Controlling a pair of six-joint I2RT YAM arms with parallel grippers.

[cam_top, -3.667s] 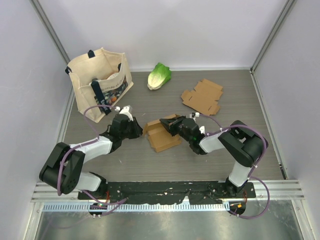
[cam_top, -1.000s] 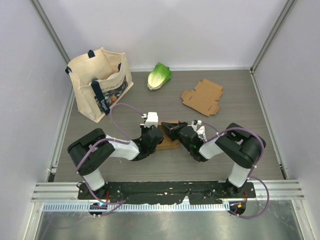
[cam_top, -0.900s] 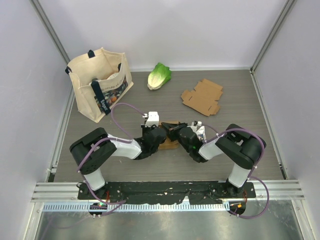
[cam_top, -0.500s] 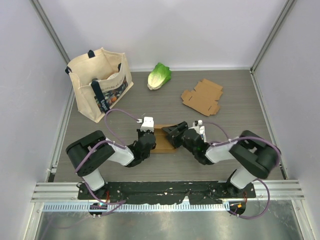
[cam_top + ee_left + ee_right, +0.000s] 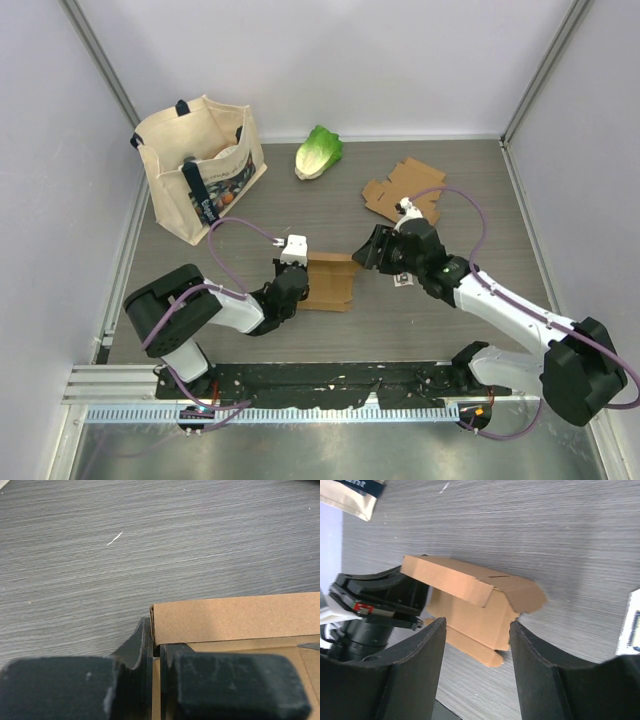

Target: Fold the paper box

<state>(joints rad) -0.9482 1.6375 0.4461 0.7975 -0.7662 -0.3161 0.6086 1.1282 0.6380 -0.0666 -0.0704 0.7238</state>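
At the bottom of the frame the dark fingers [image 5: 136, 649] of the left gripper [image 5: 156, 652] are pressed close together, with a thin wall of the cardboard box [image 5: 240, 612] held between them. The brown box fills the lower right of the frame, and its corner stands just above the fingers. The rest is the grey wood-grain table [image 5: 210, 525], with a small white mark [image 5: 114, 538] in the upper left.

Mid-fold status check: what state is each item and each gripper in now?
Brown cardboard box: partly folded, not closed, one wall pinched.
Left gripper: shut on the box's wall.
Right gripper: open, not holding anything.
Flat cardboard blank: unfolded, lying flat.
Beige canvas tote bag: upright, open-topped, items inside.
Green lettuce head: lying on the table.
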